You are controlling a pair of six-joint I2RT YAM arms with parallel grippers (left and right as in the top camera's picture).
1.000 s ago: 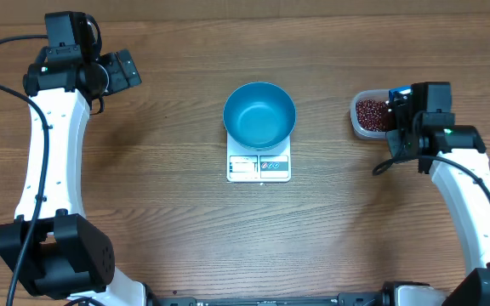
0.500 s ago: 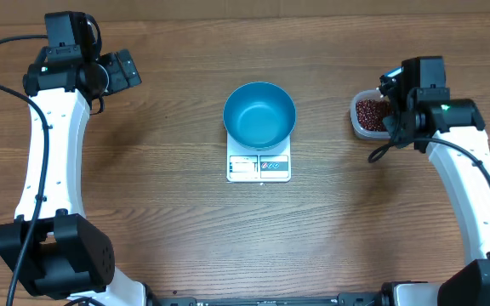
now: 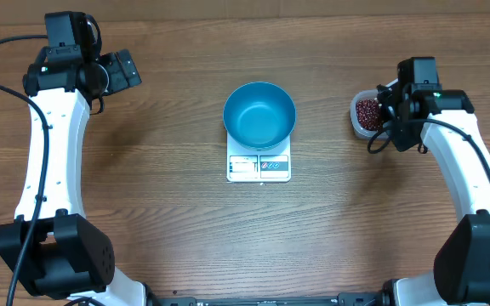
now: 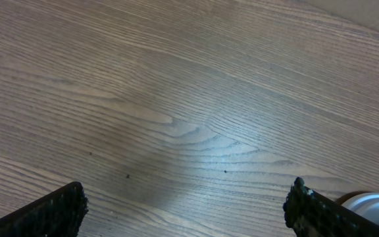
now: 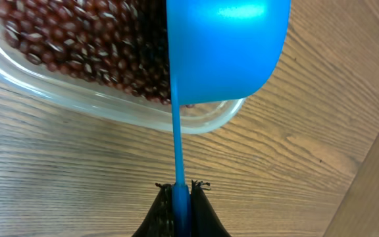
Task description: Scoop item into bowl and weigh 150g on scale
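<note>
The right arm (image 3: 466, 178) runs up the right side of the desk (image 3: 168, 221) and bends inward at the wrist, so its head points left at a clear plastic tub (image 3: 356, 121). The right jaws are pressed together on the thin handle of a blue scoop (image 5: 222, 46). In the right wrist view the handle runs straight up from the jaws. The scoop's cup hangs over the far end of the tub with its outer wall toward the camera, hiding some of the beans (image 5: 64, 39). Whether the cup touches them cannot be told. The beans lie in the tub as a dark red-brown heap, and from overhead the arm's head covers about half of it.

The left arm (image 3: 54, 144) rises along the left edge to the far left corner, its head turned to the right. The left jaws are spread wide with nothing between them. The left wrist view shows their 2 dark tips at the bottom corners and bare wood grain between.

The blue bowl (image 3: 259, 115) sits on the white scale (image 3: 259, 167) at the desk's middle, with only the scale's front strip of display and buttons showing. Bare wood separates the scale from the tub. Wider bare wood lies between the scale and the left arm, and across the whole front of the desk.
</note>
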